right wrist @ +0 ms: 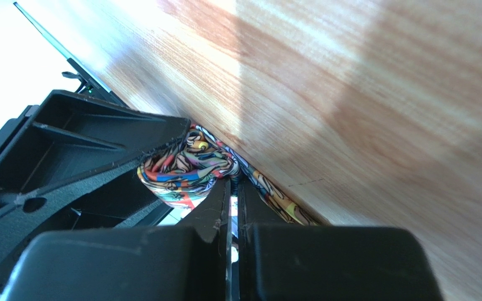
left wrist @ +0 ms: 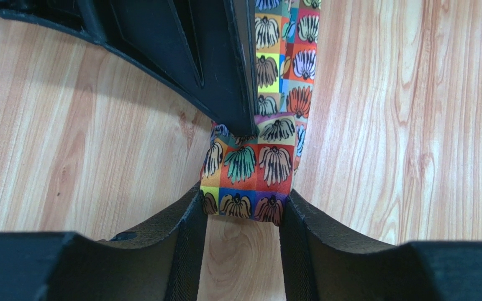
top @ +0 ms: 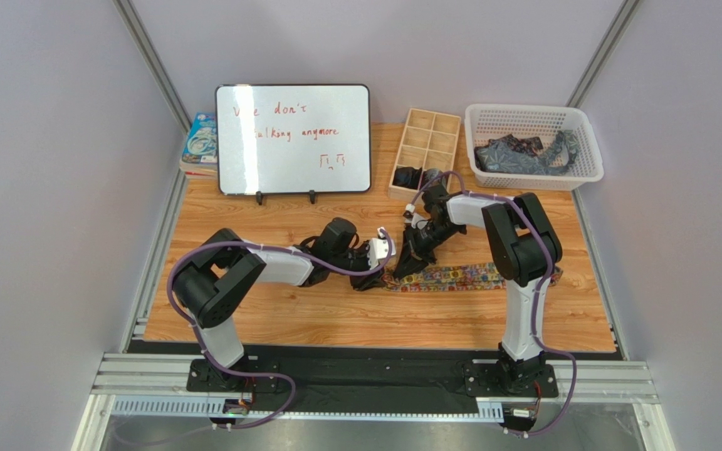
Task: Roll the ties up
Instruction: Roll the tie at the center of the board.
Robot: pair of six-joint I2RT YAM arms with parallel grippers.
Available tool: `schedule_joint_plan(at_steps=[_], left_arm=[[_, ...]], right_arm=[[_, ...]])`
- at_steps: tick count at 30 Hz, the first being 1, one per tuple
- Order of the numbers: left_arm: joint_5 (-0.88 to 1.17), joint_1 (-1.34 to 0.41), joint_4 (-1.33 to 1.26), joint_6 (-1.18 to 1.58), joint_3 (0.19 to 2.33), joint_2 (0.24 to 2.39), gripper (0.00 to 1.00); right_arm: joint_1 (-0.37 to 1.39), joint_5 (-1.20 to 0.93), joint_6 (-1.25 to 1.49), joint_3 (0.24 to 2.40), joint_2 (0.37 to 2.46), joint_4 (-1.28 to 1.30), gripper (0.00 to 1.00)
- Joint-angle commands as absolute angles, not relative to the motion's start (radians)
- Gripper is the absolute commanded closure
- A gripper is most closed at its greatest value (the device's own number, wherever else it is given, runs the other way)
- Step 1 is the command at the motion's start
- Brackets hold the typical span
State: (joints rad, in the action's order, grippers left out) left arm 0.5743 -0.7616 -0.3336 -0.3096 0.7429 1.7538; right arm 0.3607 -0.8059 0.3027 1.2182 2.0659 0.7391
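A multicoloured tie [top: 459,276] with a square floral print lies across the wooden table [top: 336,319]. Its left end is folded over into a small loop [right wrist: 180,169]. My right gripper [top: 404,268] points down onto that end, shut, with the fabric gathered into its tips [right wrist: 234,179]. My left gripper [top: 379,275] comes in from the left. In the left wrist view its fingers [left wrist: 193,219] touch both edges of the tie's end [left wrist: 275,157], and the right gripper's black fingers [left wrist: 224,75] cover the tie just beyond. More dark ties [top: 520,153] lie in the white basket [top: 534,117].
A wooden compartment box [top: 431,136] stands at the back centre with dark rolls [top: 407,176] in two cells. A whiteboard [top: 293,139] stands upright at the back left, with a stack of books with a blue cover [top: 200,141] beside it. Purple cables run along both arms.
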Motion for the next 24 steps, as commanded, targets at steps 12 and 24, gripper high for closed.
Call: schedule_joint_plan(at_steps=[12,24], left_arm=[[0.631,-0.851,-0.449,-0.226,0.853,1.813,0.54],[0.609,-0.876,-0.407,-0.238,0.867,1.905,0.52]], right_arm=[[0.413,-0.6,0.38,1.114,2.091,0.5,1.0],[0.422,-0.667,0.437,1.055,2.057,0.379,1.0]])
